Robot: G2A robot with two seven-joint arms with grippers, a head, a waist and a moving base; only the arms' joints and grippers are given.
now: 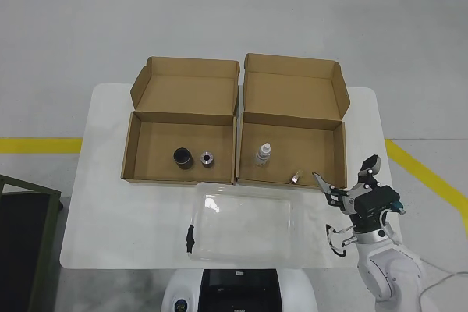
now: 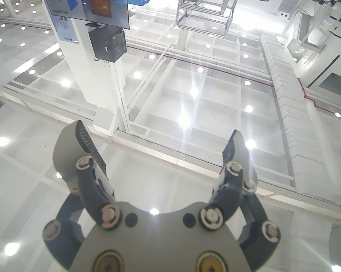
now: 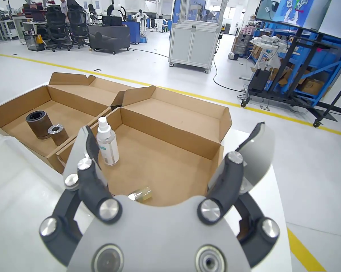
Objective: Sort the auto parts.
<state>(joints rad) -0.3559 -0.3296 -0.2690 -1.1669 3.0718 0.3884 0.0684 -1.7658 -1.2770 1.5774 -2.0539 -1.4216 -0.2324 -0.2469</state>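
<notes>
Right gripper (image 3: 173,131) first: you have its jaws spread wide, holding nothing and touching nothing. It hangs at the lower right of the top view, above the near right corner of the right cardboard box (image 1: 316,144). Just below and ahead of those jaws, a small brass-coloured cylinder (image 3: 140,193) lies on its side on the box floor, close to the near wall. Farther in and well apart from it, a spray bottle (image 3: 106,142) stands upright near the wall next to the neighbouring box.

Left cardboard box (image 1: 152,152), centre left of the top view, stands side by side with the right one; both lids are folded back. It holds a black cylindrical sleeve (image 1: 183,157) standing on end, with a small metal ring (image 1: 207,158) just beside it. In my judgement the split is deliberate: machined pieces in one box, bottle and brass piece in the other.

Clear plastic tub (image 1: 249,226) sits below the boxes in the top view, just beside their near walls on the white table (image 1: 109,203). I judge it to be the supply bin.

Left gripper (image 2: 157,130) points up at the ceiling (image 2: 187,86), its jaws likewise wide apart and bare. I judge it parked so that the right arm has the boxes to itself.

Whether the right jaws mark a release or an approach to the brass cylinder, the pictures cannot tell you.
</notes>
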